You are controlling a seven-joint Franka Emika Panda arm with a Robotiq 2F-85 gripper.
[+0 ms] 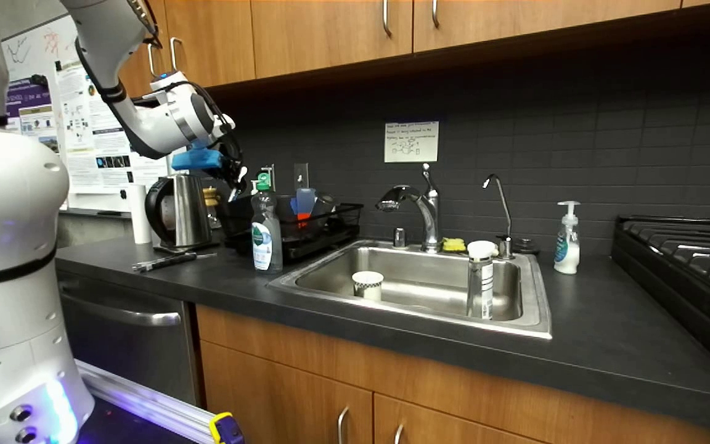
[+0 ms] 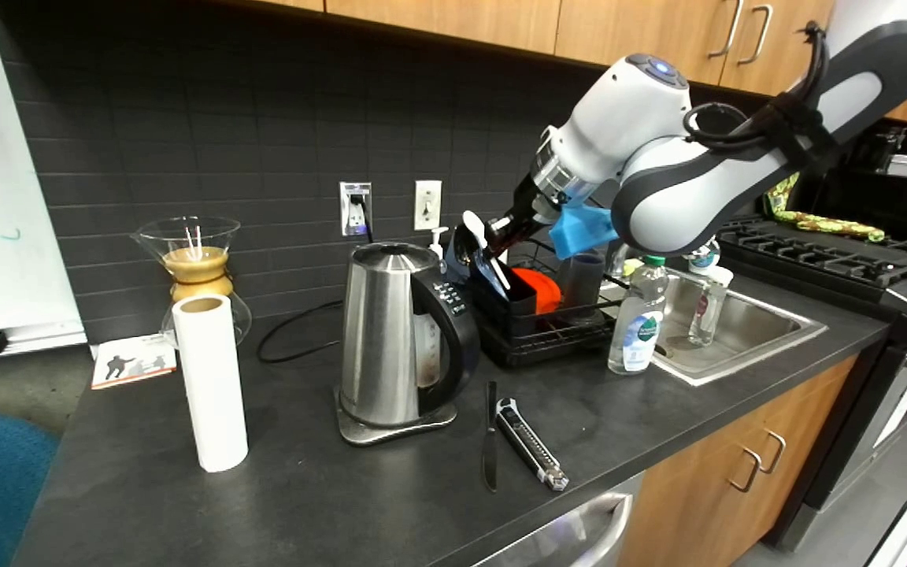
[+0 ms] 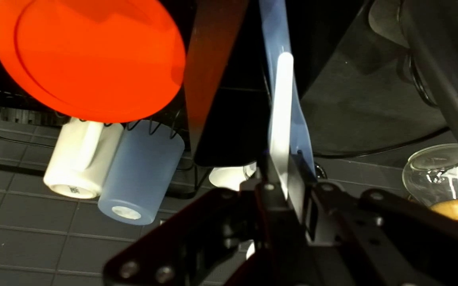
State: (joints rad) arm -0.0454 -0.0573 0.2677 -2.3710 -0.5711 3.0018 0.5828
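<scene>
My gripper (image 3: 290, 171) is shut on a white spoon (image 3: 282, 103), whose handle points away from me in the wrist view. In an exterior view the white spoon (image 2: 474, 227) slants with its bowl up, handle reaching down over the black utensil holder (image 2: 518, 299), beside the gripper (image 2: 493, 230). Along the spoon, in the wrist view, lies a translucent blue utensil (image 3: 275, 28); whether they touch I cannot tell. The dark holder (image 3: 229, 131) is close under the jaws. An orange-red round piece (image 3: 94, 63) stands left of it in the wrist view. The spoon's bowl is hidden in the wrist view.
The dish rack (image 2: 552, 346) also has a blue cup (image 3: 141, 171) and a white mug (image 3: 80, 159). Close by are a steel kettle (image 2: 381, 331), a dish soap bottle (image 2: 638, 327) and the sink (image 1: 540, 302). A utility knife (image 2: 531, 445) lies on the counter.
</scene>
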